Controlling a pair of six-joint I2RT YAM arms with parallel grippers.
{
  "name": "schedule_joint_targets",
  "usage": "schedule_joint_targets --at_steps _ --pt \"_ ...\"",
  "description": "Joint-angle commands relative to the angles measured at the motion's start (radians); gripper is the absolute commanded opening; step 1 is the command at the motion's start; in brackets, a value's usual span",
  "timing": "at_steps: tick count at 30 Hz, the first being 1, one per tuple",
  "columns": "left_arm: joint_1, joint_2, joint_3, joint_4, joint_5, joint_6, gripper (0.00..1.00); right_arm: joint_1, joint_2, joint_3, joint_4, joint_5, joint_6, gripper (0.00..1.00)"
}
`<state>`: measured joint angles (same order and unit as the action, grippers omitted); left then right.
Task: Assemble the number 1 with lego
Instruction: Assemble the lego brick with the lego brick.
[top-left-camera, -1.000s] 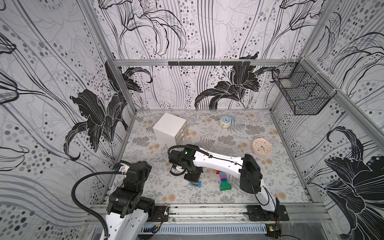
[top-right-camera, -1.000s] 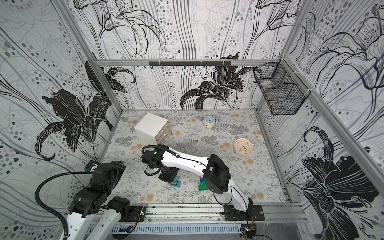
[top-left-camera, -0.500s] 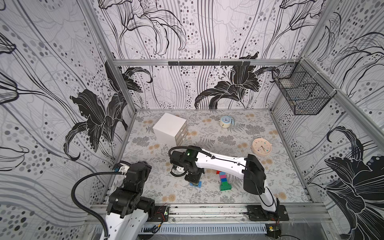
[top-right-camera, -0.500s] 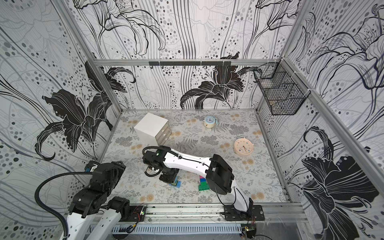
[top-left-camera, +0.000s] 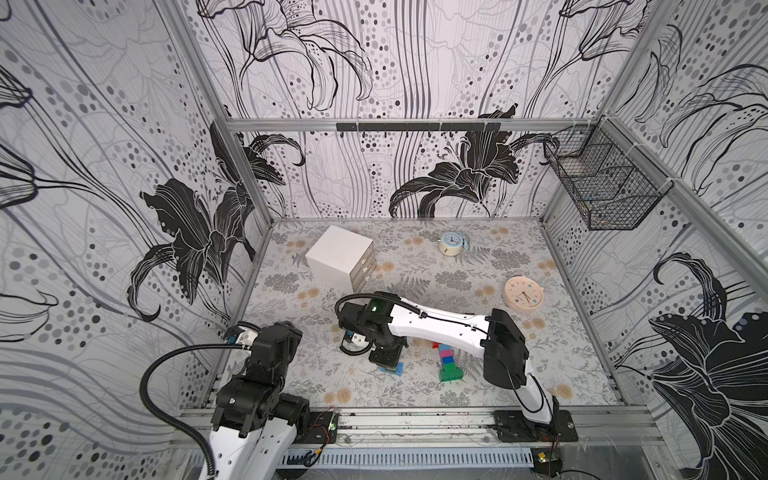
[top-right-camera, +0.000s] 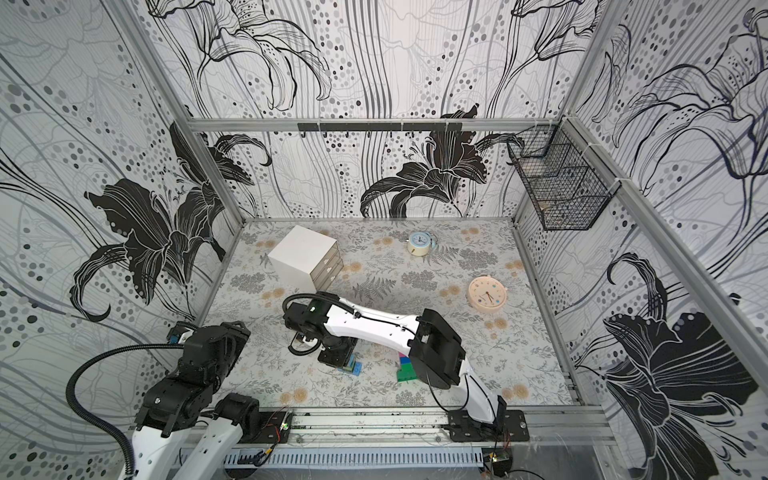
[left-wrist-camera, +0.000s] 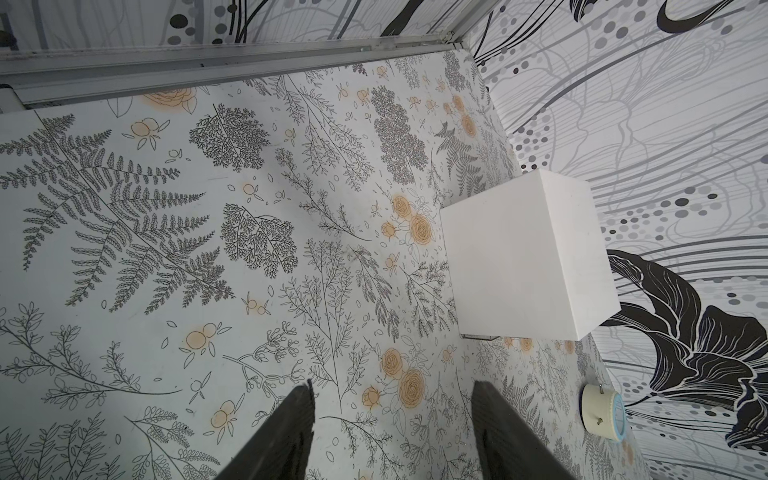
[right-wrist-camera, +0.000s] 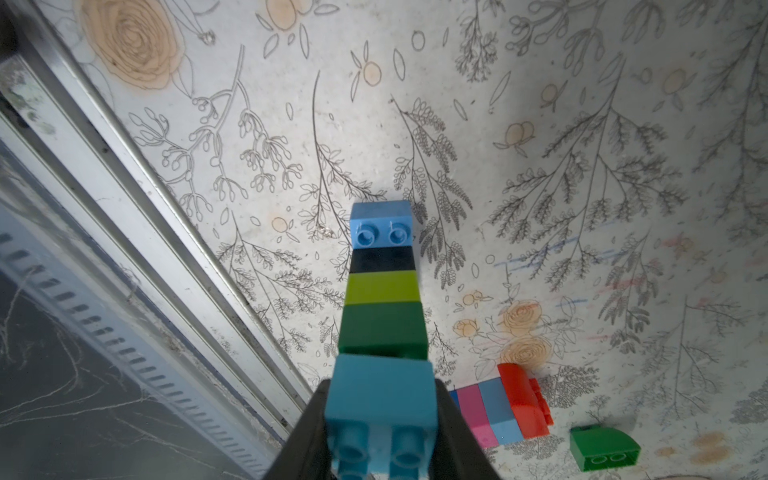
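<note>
At front centre of the table (top-left-camera: 415, 266) | right gripper (right-wrist-camera: 380, 419) clamped on lego stack (right-wrist-camera: 382, 291), light-blue end in jaws | second lego row (right-wrist-camera: 494, 409) lying beside | left gripper (left-wrist-camera: 392, 415) jaws apart, empty

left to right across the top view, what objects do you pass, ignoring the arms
white drawer box → blue-ended brick strip → loose lego row → pink clock → wire basket

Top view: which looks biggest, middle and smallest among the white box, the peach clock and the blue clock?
1. white box
2. peach clock
3. blue clock, farther back, so true size unsure.
</note>
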<state>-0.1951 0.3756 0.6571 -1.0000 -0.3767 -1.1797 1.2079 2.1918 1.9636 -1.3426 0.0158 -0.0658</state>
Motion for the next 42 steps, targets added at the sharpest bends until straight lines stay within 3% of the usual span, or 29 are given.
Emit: schedule_joint_targets --at_steps 1,5,10,12,15,18,20,23,28,39,42 --pt "0.005 -0.003 0.027 0.000 -0.021 0.006 0.64 0.001 0.271 -0.109 -0.012 0.043 -0.016 0.00" --pt "0.004 0.010 0.040 0.000 -0.018 0.032 0.64 0.014 0.281 -0.097 -0.003 0.049 -0.034 0.00" --pt "0.005 0.026 0.056 0.003 -0.019 0.055 0.64 0.006 0.158 -0.173 0.165 -0.236 -0.063 0.00" --pt "0.005 0.026 0.055 0.006 -0.018 0.055 0.64 0.005 0.177 -0.154 0.133 -0.160 -0.060 0.00" --pt "0.005 0.025 0.047 0.014 -0.010 0.052 0.64 0.009 0.258 -0.090 0.018 0.105 -0.030 0.00" --pt "0.005 0.023 0.047 0.011 -0.010 0.052 0.64 0.013 0.234 -0.096 0.024 0.185 -0.024 0.00" --pt "0.004 0.022 0.047 0.011 -0.014 0.053 0.64 0.028 0.212 -0.094 0.033 0.175 -0.049 0.00" --pt "0.004 0.025 0.047 0.015 -0.014 0.051 0.64 0.028 0.138 -0.126 0.117 -0.030 -0.077 0.00" --pt "0.005 0.023 0.046 0.011 -0.014 0.048 0.64 0.008 0.115 -0.101 0.111 -0.145 -0.064 0.00" --pt "0.004 0.020 0.047 0.012 -0.016 0.058 0.64 -0.028 0.155 -0.124 0.119 -0.018 0.007 0.00" --pt "0.004 0.025 0.050 0.015 -0.016 0.061 0.64 -0.027 0.108 -0.091 0.127 -0.035 0.010 0.25"
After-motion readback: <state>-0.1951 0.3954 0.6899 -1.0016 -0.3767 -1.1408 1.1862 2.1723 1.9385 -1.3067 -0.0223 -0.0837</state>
